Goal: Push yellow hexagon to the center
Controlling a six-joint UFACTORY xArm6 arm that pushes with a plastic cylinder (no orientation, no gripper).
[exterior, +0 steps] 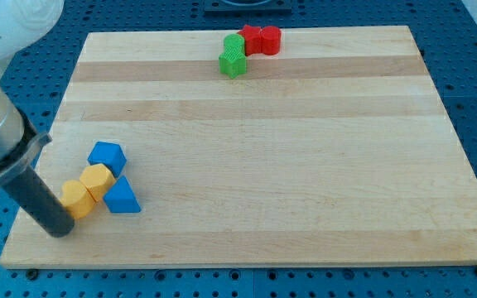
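Two yellow blocks lie at the view's lower left of the wooden board [263, 165]. The upper one is a yellow hexagon [98, 180]; the lower yellow block [77, 199] touches it. My tip [60, 228] rests on the board just left of and below the lower yellow block, touching or nearly touching it. A blue block [108, 156] sits just above the hexagon. A blue triangle [122, 197] sits just to its right.
Near the view's top edge, a green block [233, 56] touches a red block [262, 39]. The arm's grey body fills the view's left edge. Blue perforated table surrounds the board.
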